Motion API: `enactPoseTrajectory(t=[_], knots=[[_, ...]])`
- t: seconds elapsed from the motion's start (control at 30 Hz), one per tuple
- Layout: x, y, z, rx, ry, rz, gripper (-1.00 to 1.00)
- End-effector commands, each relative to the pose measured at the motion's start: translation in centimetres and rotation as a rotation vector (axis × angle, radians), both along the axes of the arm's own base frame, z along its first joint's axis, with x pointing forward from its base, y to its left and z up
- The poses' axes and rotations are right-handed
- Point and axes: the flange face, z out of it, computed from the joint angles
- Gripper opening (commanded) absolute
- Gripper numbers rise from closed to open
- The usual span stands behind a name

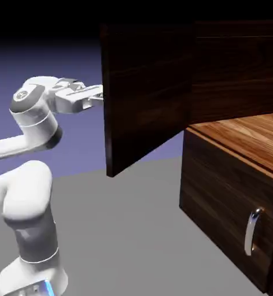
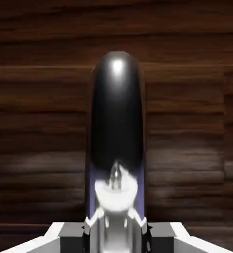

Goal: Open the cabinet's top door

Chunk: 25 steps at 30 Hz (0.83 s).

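Observation:
The dark walnut cabinet (image 1: 237, 69) stands at the exterior view's right. Its top door (image 1: 146, 98) is swung wide open, its edge facing the arm. My gripper (image 1: 97, 96) reaches that door's outer face, where the handle is hidden behind the panel's edge. In the hand view the shiny metal handle (image 2: 117, 118) runs upright between my fingertips, large and close, with the door's wood grain (image 2: 39, 123) behind it. My gripper (image 2: 116, 234) is shut on this handle.
The opened compartment shows a lighter orange-brown shelf (image 1: 251, 134). Below it the shorter lower door (image 1: 217, 193) is closed, its silver handle (image 1: 252, 231) at the right. Grey floor (image 1: 121, 231) spreads between the arm's base and the cabinet.

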Motion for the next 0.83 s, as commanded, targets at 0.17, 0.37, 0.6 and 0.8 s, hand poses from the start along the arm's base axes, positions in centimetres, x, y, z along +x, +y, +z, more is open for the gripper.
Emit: enactPoseTrajectory(t=[0.17, 0.37, 0.6, 0.8], knots=[[-1.3, 5.8, 0.0, 0.0, -0.001, -0.132, -1.0], [-1.7, 13.0, 0.0, 0.0, -0.001, -0.289, -1.0], [-1.1, 20.1, 0.0, 0.0, -0.001, -0.446, -1.0], [0.1, 25.3, 0.0, 0.0, -0.001, -0.564, -1.0]])
